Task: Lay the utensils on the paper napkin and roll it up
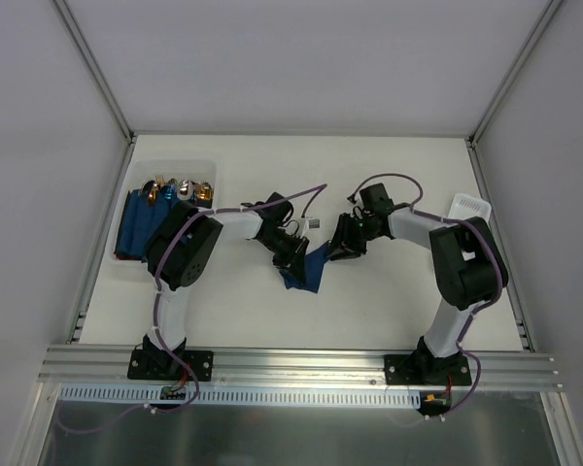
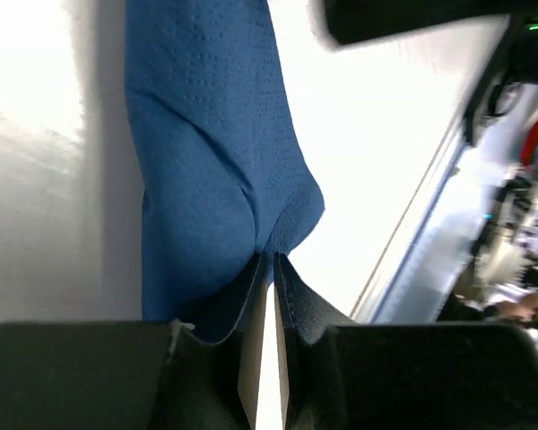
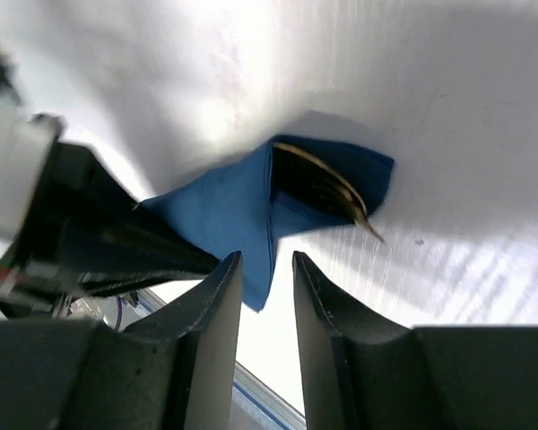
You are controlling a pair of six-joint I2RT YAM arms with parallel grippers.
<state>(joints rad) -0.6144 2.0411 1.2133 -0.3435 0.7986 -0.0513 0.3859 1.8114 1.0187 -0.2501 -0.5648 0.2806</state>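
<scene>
Two hands meet near the middle of the counter point(image 1: 389, 301), and you have bare white surface on every side of them: wide toward the far wall, and wide toward the near rail point(image 1: 301, 361). There is also a good stretch to the left and right before the edges.

At the left edge a pale bin point(image 1: 124, 264) holds dark blue rolls point(image 1: 136, 228) with shiny cutlery heads at their far ends. At the right edge sits a small white tray point(image 1: 469, 206). Both are well apart from your work.

Your left hand point(image 2: 271, 262) is clenched on a fold of the paper napkin point(image 2: 206, 134), its dark fingers almost touching with the blue sheet pinched at their tips. Your right hand point(image 3: 267, 269) is released and its fingers stand apart. A corner of the napkin shows in the gap, but you cannot tell whether it touches them.

The napkin sits bunched between the two hands, folded partly over the utensils point(image 3: 327, 179). From the right wrist you see a coppery-gold curve beside a darker piece inside the fold, with one slim tip poking out over the counter.

The paper is thin and navy, with a fine embossed dot pattern. The counter is smooth, glossy white, walled by pale panels on aluminium posts.
</scene>
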